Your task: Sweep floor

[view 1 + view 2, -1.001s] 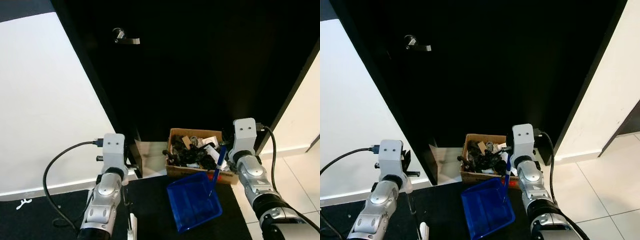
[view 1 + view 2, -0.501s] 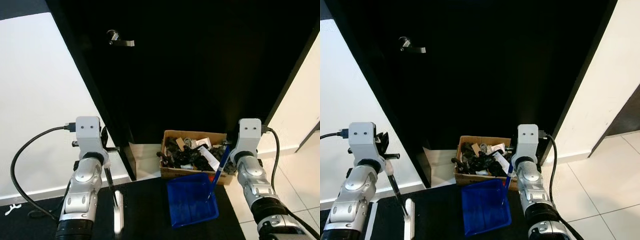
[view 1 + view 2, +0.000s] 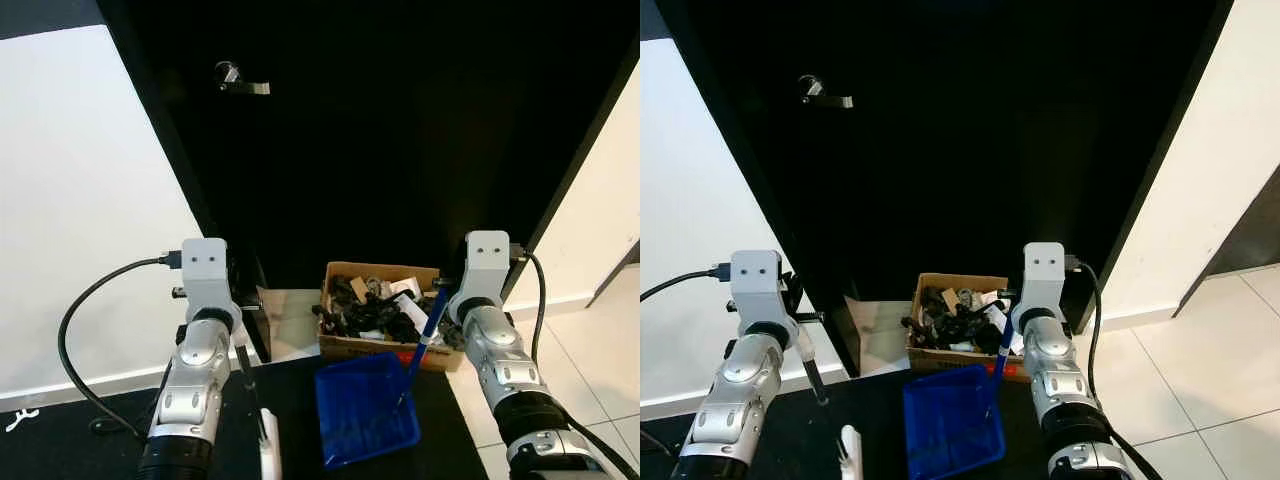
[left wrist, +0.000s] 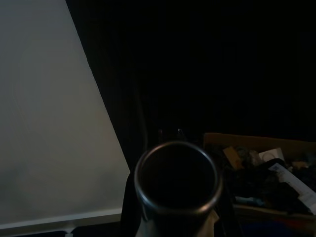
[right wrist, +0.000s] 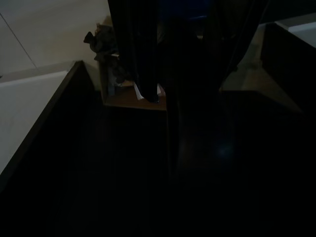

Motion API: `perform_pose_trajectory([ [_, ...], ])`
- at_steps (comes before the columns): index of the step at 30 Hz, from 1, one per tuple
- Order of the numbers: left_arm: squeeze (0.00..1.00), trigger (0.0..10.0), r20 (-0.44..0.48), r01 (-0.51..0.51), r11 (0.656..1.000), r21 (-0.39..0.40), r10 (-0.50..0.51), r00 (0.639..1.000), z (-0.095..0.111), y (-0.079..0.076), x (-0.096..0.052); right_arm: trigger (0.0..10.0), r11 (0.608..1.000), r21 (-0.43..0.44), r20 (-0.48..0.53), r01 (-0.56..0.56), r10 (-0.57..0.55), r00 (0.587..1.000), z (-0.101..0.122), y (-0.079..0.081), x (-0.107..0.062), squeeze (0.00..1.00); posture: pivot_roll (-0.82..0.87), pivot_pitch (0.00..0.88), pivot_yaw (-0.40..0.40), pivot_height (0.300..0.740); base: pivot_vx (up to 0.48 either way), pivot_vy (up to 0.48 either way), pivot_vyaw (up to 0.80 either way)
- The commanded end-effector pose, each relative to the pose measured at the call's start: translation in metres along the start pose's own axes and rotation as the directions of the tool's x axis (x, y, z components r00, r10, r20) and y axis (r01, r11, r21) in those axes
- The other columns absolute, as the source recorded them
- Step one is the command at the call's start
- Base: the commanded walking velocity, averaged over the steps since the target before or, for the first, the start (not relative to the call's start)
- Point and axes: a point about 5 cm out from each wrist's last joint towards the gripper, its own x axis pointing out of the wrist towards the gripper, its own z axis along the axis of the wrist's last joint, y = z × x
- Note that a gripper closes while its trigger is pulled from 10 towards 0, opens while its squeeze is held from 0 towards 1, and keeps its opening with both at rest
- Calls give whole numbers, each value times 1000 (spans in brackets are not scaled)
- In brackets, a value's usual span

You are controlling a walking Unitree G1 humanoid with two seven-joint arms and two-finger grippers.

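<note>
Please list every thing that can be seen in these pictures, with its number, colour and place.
cardboard box: one, brown, on the floor at the foot of the black door, full of dark and white rubbish.
dustpan: one, blue, on the dark mat just in front of the box, its blue handle rising toward the right gripper.
broom: one, dark stick with a white head low down, at the left gripper.
door: one, black, behind the box.
door lever: one, silver, upper left of the door.
wall: white, left of the door.
left gripper: one, on the broom stick.
right gripper: one, at the dustpan handle's top.
</note>
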Motion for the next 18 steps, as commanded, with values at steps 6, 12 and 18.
perform_pose_trajectory([
  [6, 0, 10000, 31, -18, 1000, 15, 18, 999, 8, -1, 0, 10000, 999, 29, 30, -27, 26, 999, 8, 9, -2, 0, 9, 66, 50, 740, 0, 0, 0],
  [12, 0, 10000, 32, -28, 1000, 11, 27, 999, 8, 0, 0, 10000, 994, 94, 89, -50, 41, 995, 14, 16, -5, 0, 11, 65, 50, 740, 0, 0, 0],
  [18, 0, 10000, 29, -30, 999, 14, 30, 999, 7, -1, -1, 10000, 994, 83, 108, -71, 62, 992, 13, 22, -8, 0, 12, 65, 51, 740, 0, 0, 0],
])
